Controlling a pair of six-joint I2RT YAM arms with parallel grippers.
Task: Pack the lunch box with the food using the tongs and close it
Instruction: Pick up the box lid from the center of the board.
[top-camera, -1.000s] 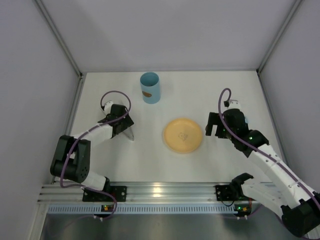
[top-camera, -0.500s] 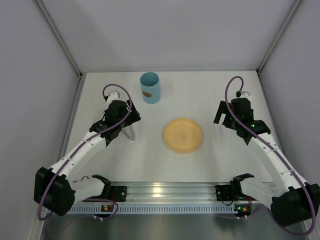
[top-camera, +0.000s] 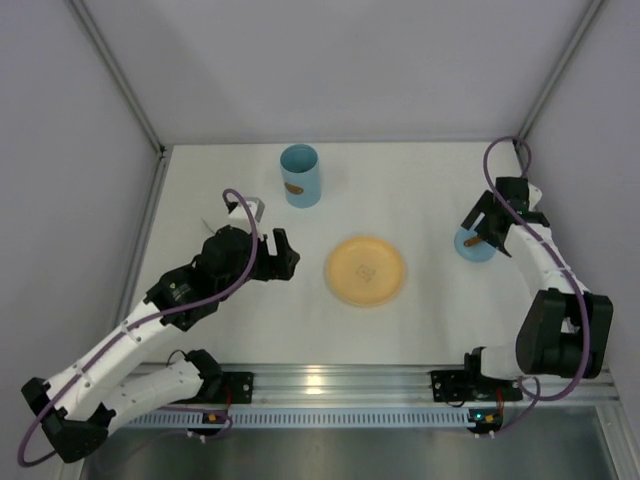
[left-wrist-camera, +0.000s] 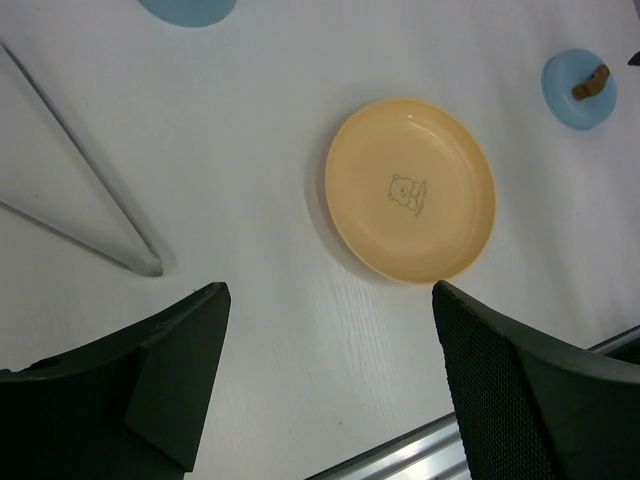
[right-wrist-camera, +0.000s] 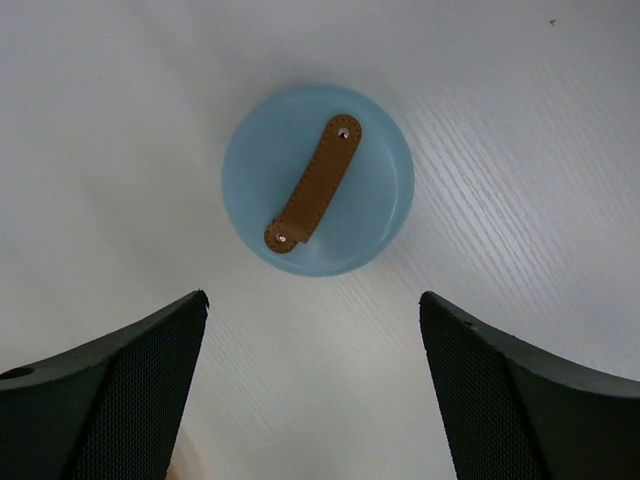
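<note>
right gripper (right-wrist-camera: 312, 300), fingers open, hangs over lid (right-wrist-camera: 360, 170) by right edge of counter (top-camera: 430, 190); turn wrist, straddle strap (right-wrist-camera: 313, 184) squarely; left gripper (left-wrist-camera: 328, 300) open too; food unseen, perhaps packed.

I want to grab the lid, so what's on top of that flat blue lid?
A brown strap runs across the top of the lid, pinned at both ends. Nothing else sits on it. What lies beneath the lid is covered.

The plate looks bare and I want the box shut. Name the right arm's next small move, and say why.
Probably lower the right gripper onto the blue lid and close on its brown strap. Its jaws stand open over the lid, the plate is bare, and the tongs lie free on the table.
</note>
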